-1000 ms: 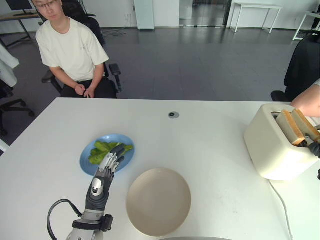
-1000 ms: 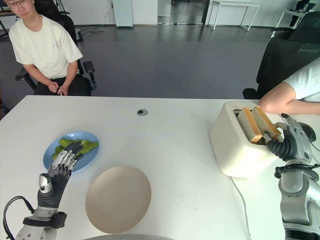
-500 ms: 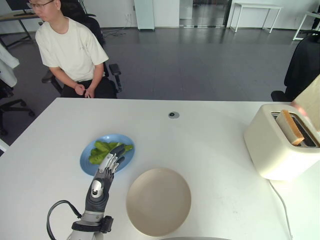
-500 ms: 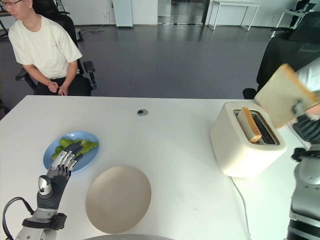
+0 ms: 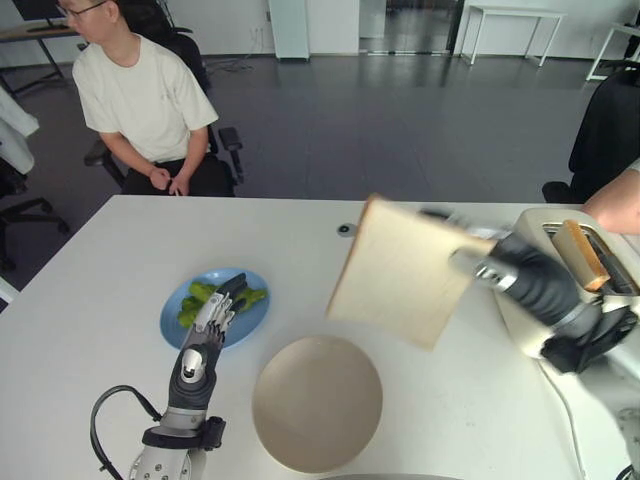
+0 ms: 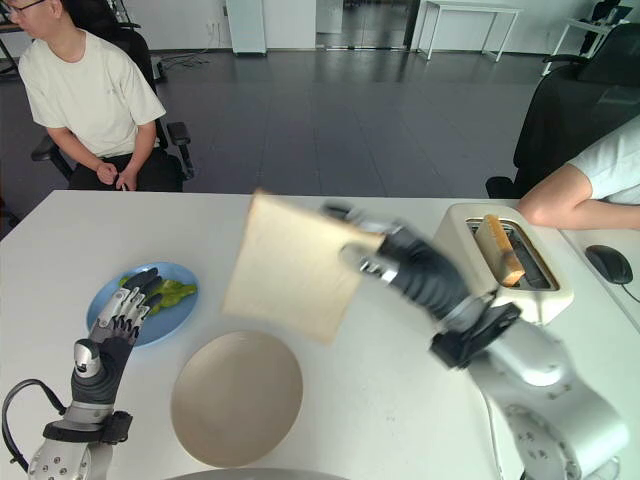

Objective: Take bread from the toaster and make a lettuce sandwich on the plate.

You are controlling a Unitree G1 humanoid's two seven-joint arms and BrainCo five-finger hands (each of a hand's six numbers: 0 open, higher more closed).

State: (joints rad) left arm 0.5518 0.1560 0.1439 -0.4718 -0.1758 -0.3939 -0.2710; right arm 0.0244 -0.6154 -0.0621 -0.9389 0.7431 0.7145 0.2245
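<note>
My right hand [image 5: 520, 280] grips a slice of bread [image 5: 400, 270], holding it in the air above the far side of the beige plate [image 5: 316, 402]. The white toaster [image 5: 520, 250] stands at the right with a second slice [image 5: 580, 254] upright in its slot. Lettuce [image 5: 200, 295] lies on a blue plate [image 5: 246, 319] at the left. Over the near edge of that blue plate my left hand [image 5: 210, 322] rests open, fingers stretched toward the lettuce.
A small round metal cap [image 5: 346, 229] sits in the tabletop toward the far edge. A cable [image 5: 566, 410] runs from the toaster to the near right. A computer mouse [image 6: 606, 263] lies at the far right.
My right hand has lifted the bread slice up out of the toaster and swung it leftward toward the beige plate. The left hand has stayed over the blue plate.
</note>
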